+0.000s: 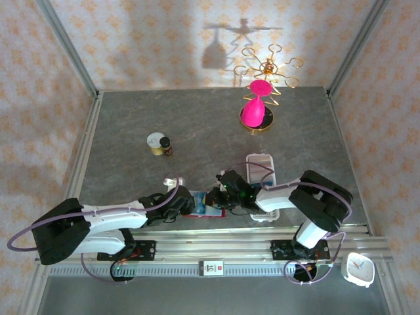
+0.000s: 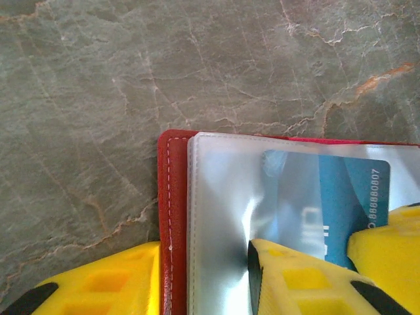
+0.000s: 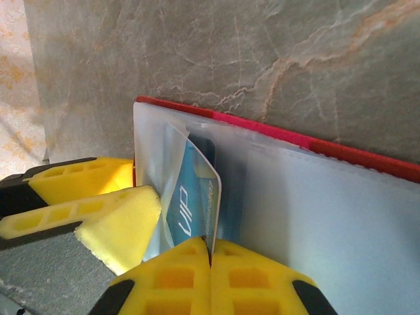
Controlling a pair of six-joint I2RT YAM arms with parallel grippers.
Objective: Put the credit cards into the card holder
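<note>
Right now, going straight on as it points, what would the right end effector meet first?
The right end effector, shut on the blue card, would probably meet the clear sleeve of the card holder first; depth is unclear.

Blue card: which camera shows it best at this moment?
The left wrist view: the blue card lies face-on, partly under the clear sleeve, its printed digits readable. The right wrist view shows it at a steep angle, pinched by the right fingers. In the top external view it is a tiny blue patch.
</note>
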